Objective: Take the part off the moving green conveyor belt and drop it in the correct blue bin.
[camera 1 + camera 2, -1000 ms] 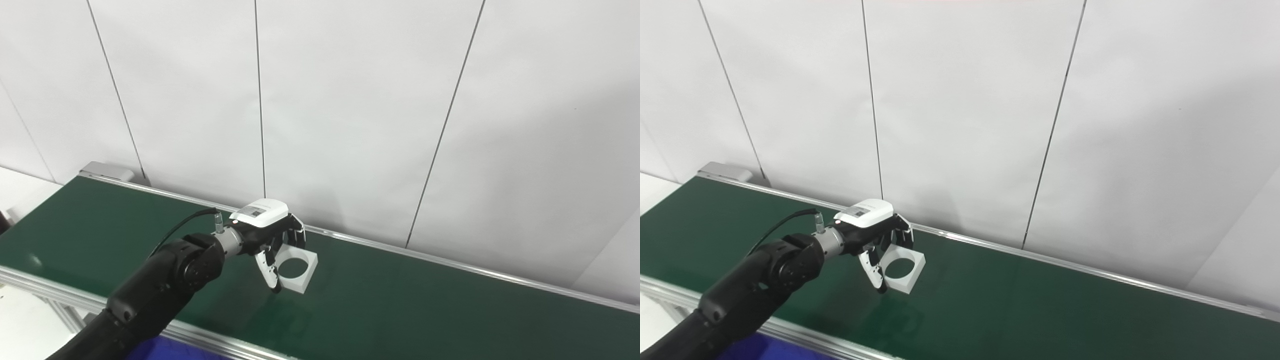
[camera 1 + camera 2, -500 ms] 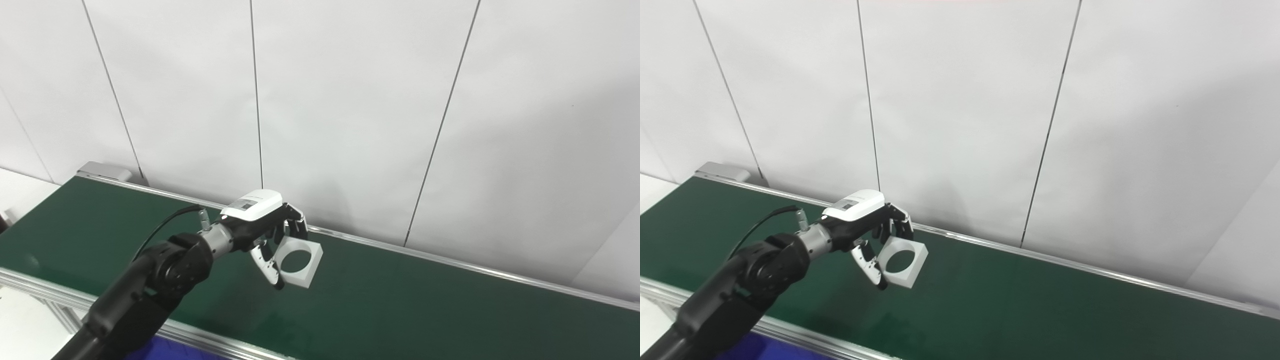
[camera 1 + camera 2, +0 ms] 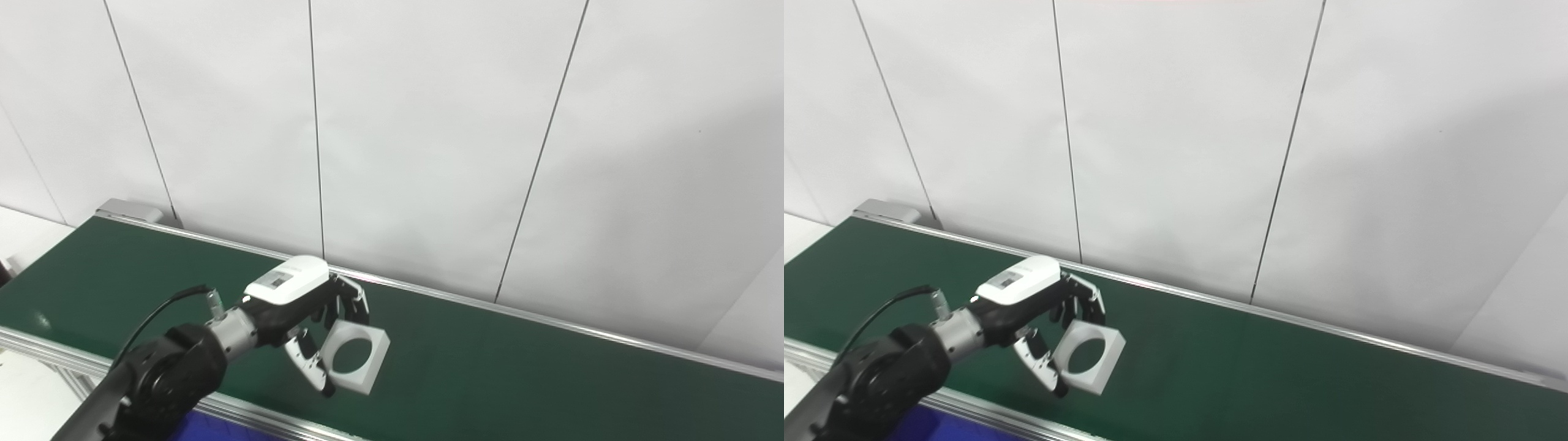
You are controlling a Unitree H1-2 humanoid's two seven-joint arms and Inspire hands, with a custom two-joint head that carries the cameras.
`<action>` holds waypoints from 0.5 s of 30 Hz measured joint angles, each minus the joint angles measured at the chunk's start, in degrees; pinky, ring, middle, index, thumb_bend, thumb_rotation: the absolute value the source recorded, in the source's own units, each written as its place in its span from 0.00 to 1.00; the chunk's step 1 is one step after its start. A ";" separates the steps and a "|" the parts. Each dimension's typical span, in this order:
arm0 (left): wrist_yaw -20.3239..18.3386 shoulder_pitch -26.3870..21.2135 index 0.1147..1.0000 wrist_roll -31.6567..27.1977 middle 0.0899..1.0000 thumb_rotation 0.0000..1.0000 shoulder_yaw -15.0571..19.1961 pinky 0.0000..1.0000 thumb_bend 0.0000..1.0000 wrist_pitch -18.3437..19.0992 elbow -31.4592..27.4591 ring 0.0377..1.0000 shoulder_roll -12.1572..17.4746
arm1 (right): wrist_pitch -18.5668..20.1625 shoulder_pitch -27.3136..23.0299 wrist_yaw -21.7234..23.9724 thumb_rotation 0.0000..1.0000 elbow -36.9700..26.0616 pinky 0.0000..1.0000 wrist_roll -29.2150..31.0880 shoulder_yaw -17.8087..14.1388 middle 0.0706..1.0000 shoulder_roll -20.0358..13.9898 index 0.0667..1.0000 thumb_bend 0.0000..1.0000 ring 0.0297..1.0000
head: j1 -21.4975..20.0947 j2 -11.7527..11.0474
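Observation:
My left hand (image 3: 300, 309) is shut on the part (image 3: 354, 358), a white square block with a round hole through it. Fingers grip its top edge and the thumb (image 3: 311, 369) its lower left edge. The part hangs tilted above the near side of the green conveyor belt (image 3: 520, 373); it also shows in the right eye view (image 3: 1087, 358), with the hand (image 3: 1032, 306). A strip of blue bin (image 3: 202, 429) shows below the belt's near rail at the bottom left. My right hand is not in view.
The belt's near metal rail (image 3: 55, 355) runs along the lower left and its far rail (image 3: 551, 318) runs under the white panelled wall (image 3: 429, 122). A grey end block (image 3: 128, 210) sits at the belt's far left end.
My left hand has lifted the part off the belt and drawn it back toward me and the near rail, lower in the picture. The arm has pulled in toward the bottom left.

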 measured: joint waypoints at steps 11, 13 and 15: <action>-1.32 7.64 0.44 -1.45 0.38 0.00 4.15 0.31 0.52 1.06 -11.29 0.35 0.00 | 0.42 1.07 2.42 0.85 -4.61 0.69 1.18 -1.79 0.82 -0.19 0.89 0.60 0.76 | 1.76 8.01; -2.17 8.98 0.44 -1.57 0.39 0.00 4.71 0.31 0.52 2.17 -13.30 0.35 -0.01 | 1.55 1.11 3.23 0.84 -6.56 0.68 1.65 -2.18 0.82 -0.53 0.88 0.59 0.76 | 2.20 9.85; -3.06 10.10 0.44 -2.46 0.38 0.00 5.28 0.31 0.52 3.40 -14.84 0.34 -0.01 | 2.56 1.10 4.02 0.81 -8.07 0.67 1.85 -2.86 0.80 -0.94 0.87 0.60 0.75 | 3.16 11.94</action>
